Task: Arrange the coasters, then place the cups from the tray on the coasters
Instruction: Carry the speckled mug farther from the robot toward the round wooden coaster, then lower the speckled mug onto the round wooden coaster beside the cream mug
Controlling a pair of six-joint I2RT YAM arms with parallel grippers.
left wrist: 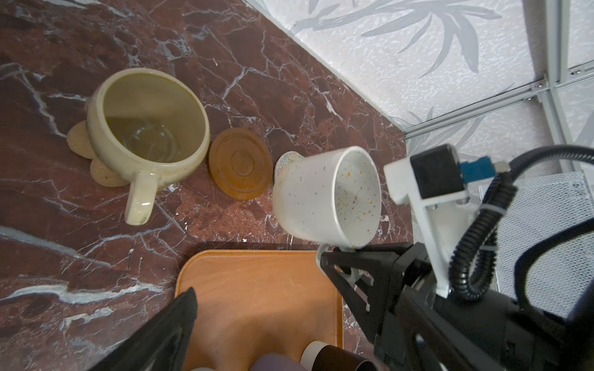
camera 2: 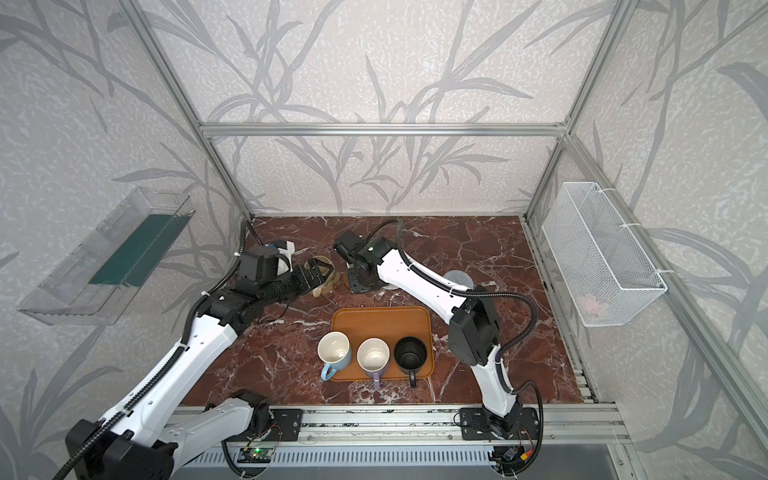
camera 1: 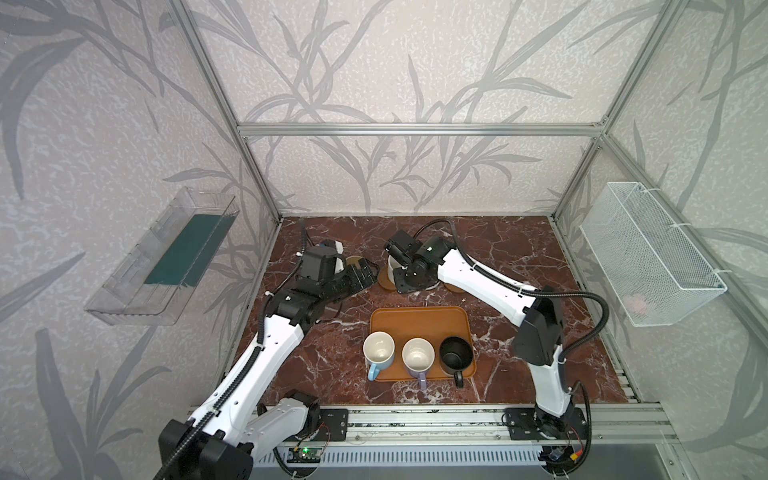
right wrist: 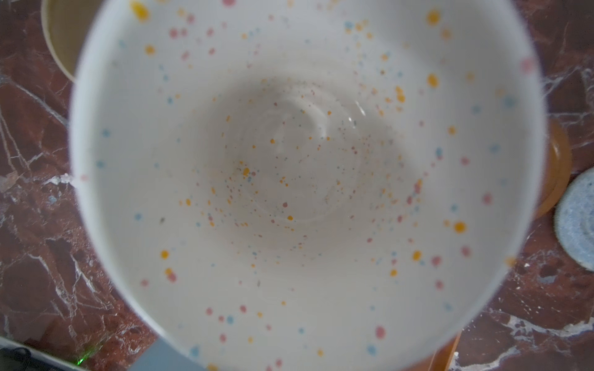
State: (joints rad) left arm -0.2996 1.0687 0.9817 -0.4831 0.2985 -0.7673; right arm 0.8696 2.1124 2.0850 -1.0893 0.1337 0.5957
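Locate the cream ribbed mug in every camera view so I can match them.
Top view: cream mug beyond the tray, off its far-left corner, mostly under the left hand.
Top view: same spot, rim showing.
Left wrist: upper left, upright on the cloud coaster.
Right wrist: sliver at the top-left corner.
Shared landmark: the white speckled mug beside it, in the right hand.

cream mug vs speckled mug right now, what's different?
Pose: the cream mug stands upright on the cloud coaster; the speckled mug is tilted.
Grip: the cream mug is free; the right gripper is shut on the speckled mug's handle.
Look: the cream mug is plain; the speckled mug is white with coloured dots.
Both are empty and off the tray.
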